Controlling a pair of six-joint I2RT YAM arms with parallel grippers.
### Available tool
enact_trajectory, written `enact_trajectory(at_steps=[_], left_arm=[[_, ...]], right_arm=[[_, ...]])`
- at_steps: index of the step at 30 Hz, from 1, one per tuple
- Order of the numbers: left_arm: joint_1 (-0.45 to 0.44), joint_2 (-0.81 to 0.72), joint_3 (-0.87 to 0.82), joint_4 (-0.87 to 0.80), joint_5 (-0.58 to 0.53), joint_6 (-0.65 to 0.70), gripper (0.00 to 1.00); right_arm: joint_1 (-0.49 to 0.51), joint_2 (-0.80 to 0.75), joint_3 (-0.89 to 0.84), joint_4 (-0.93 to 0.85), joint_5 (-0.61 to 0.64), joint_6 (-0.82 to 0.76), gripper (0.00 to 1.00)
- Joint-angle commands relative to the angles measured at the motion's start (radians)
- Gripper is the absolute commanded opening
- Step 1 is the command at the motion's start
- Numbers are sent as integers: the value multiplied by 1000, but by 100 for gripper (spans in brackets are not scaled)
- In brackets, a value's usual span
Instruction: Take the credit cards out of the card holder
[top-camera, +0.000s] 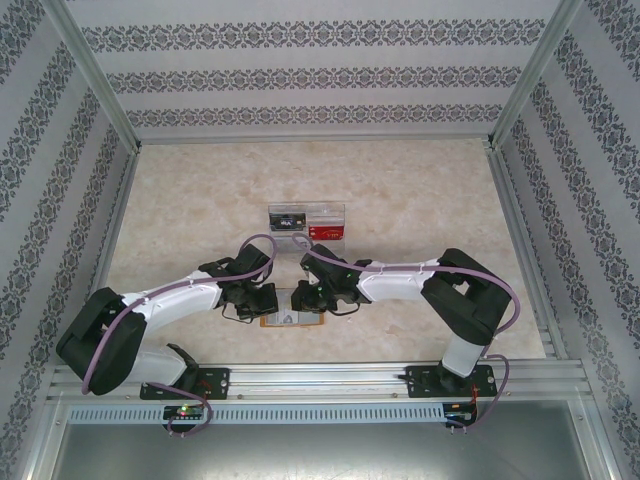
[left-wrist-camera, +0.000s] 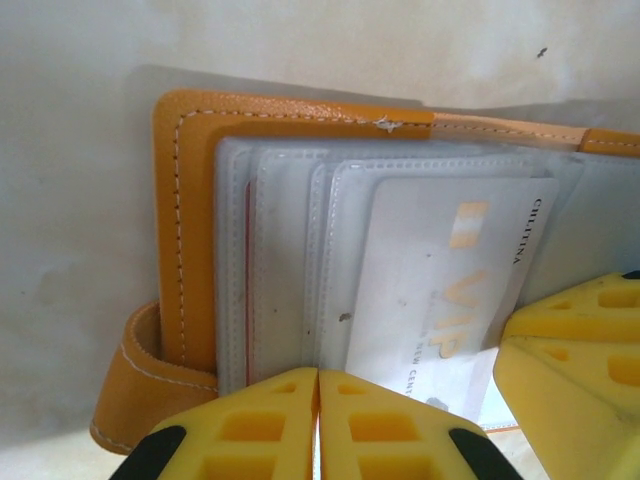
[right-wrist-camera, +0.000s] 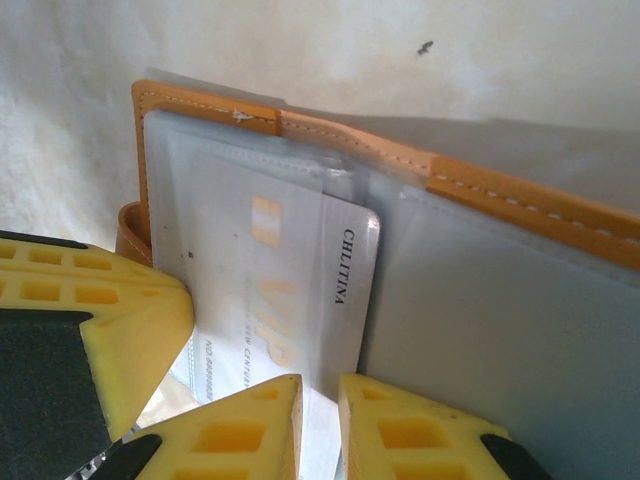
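Observation:
The orange-tan card holder (top-camera: 290, 321) lies open on the table between both grippers. In the left wrist view its leather cover (left-wrist-camera: 195, 200) frames stacked see-through sleeves (left-wrist-camera: 285, 250). A white credit card (left-wrist-camera: 450, 280) printed "VIP" sticks partway out of its sleeve. My left gripper (left-wrist-camera: 319, 378) is shut at the sleeves' near edge; whether it pinches a sleeve I cannot tell. My right gripper (right-wrist-camera: 320, 400) is part open at the near edge of the white credit card (right-wrist-camera: 290, 290), which runs into the narrow gap between its jaws. The right page's grey sleeve (right-wrist-camera: 500, 320) lies flat.
A clear plastic tray (top-camera: 307, 212) sits just beyond the grippers, with a red card (top-camera: 326, 232) and a dark card (top-camera: 288, 220) in it. The two grippers (top-camera: 262, 298) (top-camera: 305, 298) are almost touching. Patterned walls enclose the table on three sides.

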Motion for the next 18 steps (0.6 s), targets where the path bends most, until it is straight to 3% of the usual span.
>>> enact_trajectory(at_steps=[1,18], left_arm=[[9,25,-11,-20,-17,-11,11],[10,44,-5,-18,-11,-7,10]], right_arm=[[-11,-12,-19,-3,7,22,19],[-26,-53,-31,-31,25,13,21]])
